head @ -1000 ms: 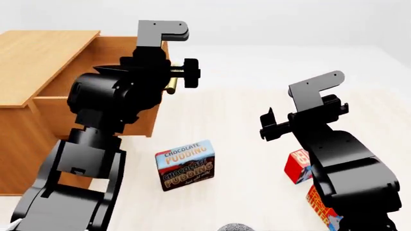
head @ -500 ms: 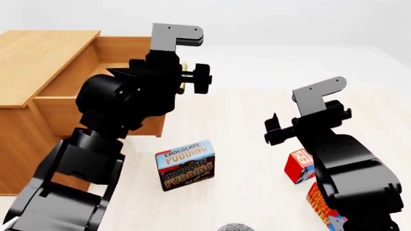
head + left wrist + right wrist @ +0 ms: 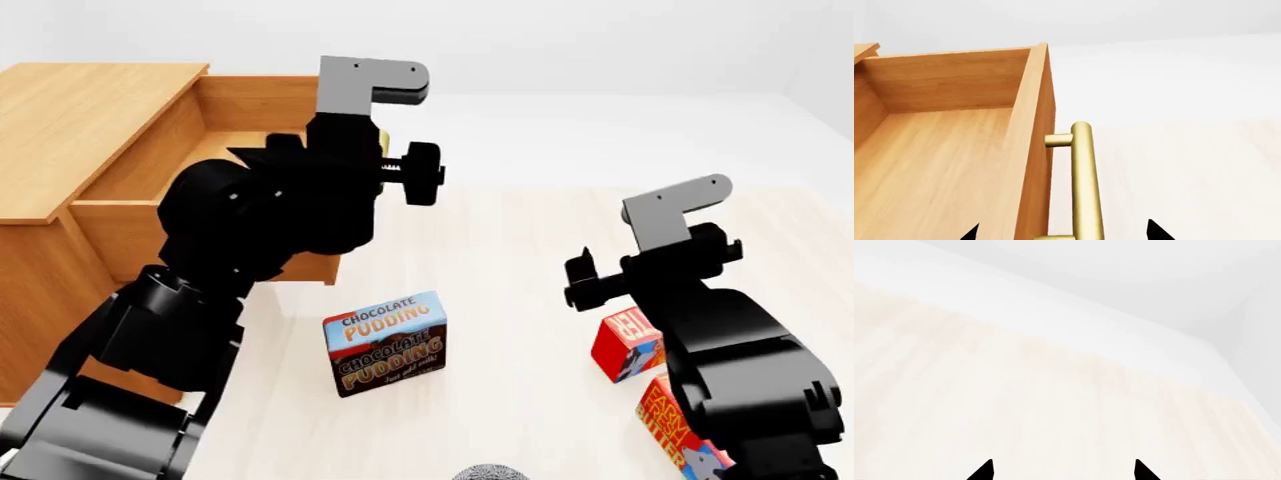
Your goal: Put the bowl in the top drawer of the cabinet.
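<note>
- Since the earlier frames, the left arm has dropped slightly and shifted toward the right of the head view, while the right arm has drifted right and slightly lower; the top drawer (image 3: 200, 175) remains pulled out of the cabinet (image 3: 80, 120).
- Left gripper (image 3: 1061, 232): in the left wrist view its two dark fingertips (image 3: 971, 233) stand spread apart, one over the drawer's wooden floor and one over the pale floor, with the brass handle (image 3: 1083, 185) and the drawer front between them; no contact with the handle is visible.
- Drawer interior, left wrist view: bare light wood, with the back wall and one side wall visible.
- Right gripper (image 3: 1062, 471): its fingertips stand spread, with only pale floor between them and nothing held.
- Bowl: partly visible at the bottom edge of the head view, on the floor.
- Floor objects, head view: chocolate pudding box (image 3: 386, 342) standing in front of the cabinet; red box (image 3: 625, 345) and an orange-red box (image 3: 674, 428) beside the right arm (image 3: 721, 350), partly hidden by it.
- Left arm (image 3: 254, 230): covers the drawer front in the head view.
</note>
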`<state>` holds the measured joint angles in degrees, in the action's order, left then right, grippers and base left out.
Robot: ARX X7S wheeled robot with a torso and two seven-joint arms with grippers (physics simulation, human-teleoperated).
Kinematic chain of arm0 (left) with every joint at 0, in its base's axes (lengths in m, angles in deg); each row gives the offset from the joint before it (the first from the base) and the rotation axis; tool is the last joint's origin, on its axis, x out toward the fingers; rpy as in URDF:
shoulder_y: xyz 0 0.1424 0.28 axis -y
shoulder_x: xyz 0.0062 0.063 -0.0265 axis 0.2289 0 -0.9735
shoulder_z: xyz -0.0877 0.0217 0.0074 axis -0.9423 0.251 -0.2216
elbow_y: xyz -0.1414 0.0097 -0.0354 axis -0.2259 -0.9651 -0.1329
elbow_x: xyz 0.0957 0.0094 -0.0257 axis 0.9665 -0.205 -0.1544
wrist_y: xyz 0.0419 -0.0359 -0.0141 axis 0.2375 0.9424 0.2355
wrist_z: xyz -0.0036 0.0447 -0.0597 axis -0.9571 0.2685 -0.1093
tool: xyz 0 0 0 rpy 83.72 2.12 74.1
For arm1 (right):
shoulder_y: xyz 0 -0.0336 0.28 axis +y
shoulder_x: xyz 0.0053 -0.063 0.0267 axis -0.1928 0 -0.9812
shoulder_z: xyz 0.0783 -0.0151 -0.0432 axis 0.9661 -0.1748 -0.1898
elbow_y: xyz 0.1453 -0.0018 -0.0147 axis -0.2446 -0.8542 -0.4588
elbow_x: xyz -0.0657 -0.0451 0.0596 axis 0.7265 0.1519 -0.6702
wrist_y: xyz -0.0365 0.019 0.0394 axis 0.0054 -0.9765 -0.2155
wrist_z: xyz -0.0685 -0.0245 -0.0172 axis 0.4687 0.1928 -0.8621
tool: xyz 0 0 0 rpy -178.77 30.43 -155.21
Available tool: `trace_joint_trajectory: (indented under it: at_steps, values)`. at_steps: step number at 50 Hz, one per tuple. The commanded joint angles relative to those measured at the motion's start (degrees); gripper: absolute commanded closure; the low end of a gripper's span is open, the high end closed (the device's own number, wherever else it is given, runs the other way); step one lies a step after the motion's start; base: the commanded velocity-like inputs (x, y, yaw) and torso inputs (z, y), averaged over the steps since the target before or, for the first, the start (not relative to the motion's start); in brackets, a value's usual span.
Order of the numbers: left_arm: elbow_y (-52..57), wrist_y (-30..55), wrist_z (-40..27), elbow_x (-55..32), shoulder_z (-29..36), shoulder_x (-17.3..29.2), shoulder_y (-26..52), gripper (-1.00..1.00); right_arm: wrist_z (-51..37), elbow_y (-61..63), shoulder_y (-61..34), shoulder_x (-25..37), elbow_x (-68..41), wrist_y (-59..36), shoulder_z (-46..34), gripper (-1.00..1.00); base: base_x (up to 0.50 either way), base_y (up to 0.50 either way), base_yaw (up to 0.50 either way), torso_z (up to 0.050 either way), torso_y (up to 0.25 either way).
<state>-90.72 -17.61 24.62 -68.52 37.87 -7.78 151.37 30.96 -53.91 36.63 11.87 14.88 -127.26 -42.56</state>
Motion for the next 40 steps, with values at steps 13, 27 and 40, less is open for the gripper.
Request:
trace_joint_trajectory:
  at_steps: [13,27,40]
  values:
    - [5.32,-14.4,5.5,-16.85,6.49,-1.95,3.34,-1.0,-0.08,-2.15,-0.19,0.2,0.25,0.75,-0.82,-1.0,0.0,-0.01,-0.01,0.0,0.002]
    - [4.83,-21.53,3.37,4.49,16.78,0.33,10.75,-1.0,-0.24,-4.91,-0.97,-0.48,0.85,1.69,-2.54,-1.0,0.0,0.0,-0.01,0.0,0.001]
    - [11.98,-18.24,1.94,-2.38,11.31,5.55,13.62,-1.0,-0.49,-4.75,-0.66,-0.47,0.9,1.72,-2.95,-1.0,0.0,0.0,0.0,0.0,0.0]
